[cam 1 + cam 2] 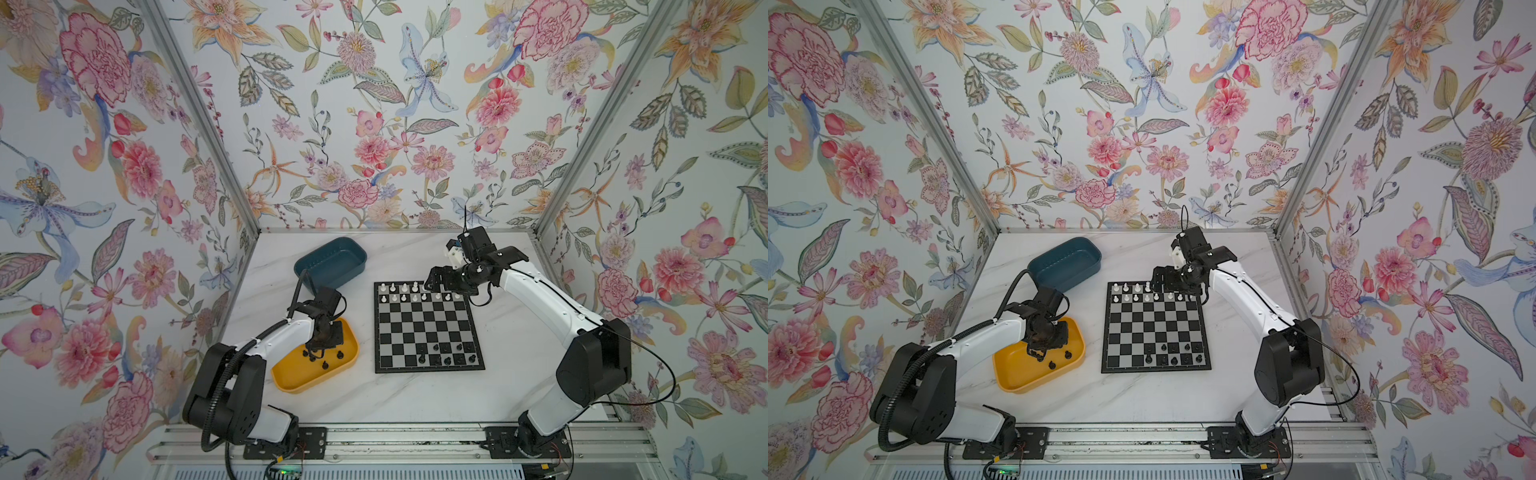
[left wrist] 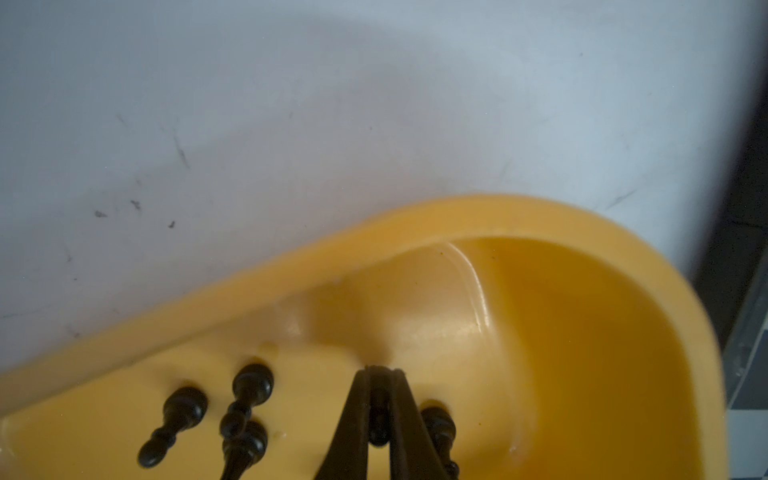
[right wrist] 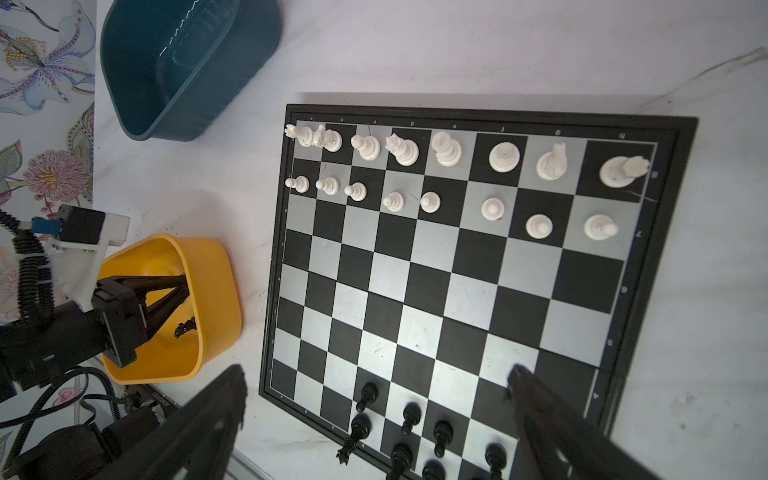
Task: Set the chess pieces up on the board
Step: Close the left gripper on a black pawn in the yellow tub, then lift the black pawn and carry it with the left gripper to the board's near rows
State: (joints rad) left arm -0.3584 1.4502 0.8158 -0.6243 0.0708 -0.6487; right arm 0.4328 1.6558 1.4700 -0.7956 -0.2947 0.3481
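Note:
The board (image 1: 424,328) (image 1: 1154,328) (image 3: 457,291) lies flat mid-table. White chess pieces (image 1: 403,287) (image 3: 446,149) fill its two far rows. Several black chess pieces (image 1: 446,353) (image 3: 409,415) stand near its front edge. My left gripper (image 1: 313,353) (image 1: 1036,353) (image 2: 380,370) reaches down into the yellow tray (image 1: 291,386) (image 2: 415,224) and is shut on a black chess piece (image 2: 378,424). More black pieces (image 2: 183,411) (image 1: 340,354) lie loose beside it. My right gripper (image 1: 432,282) (image 3: 376,374) hovers open over the board's far right part, holding nothing.
A teal tray (image 1: 332,257) (image 1: 1065,255) (image 3: 187,62) sits behind the yellow one, left of the board, and looks empty. Floral walls close in the marble table on three sides. A metal rail (image 1: 399,440) runs along the front.

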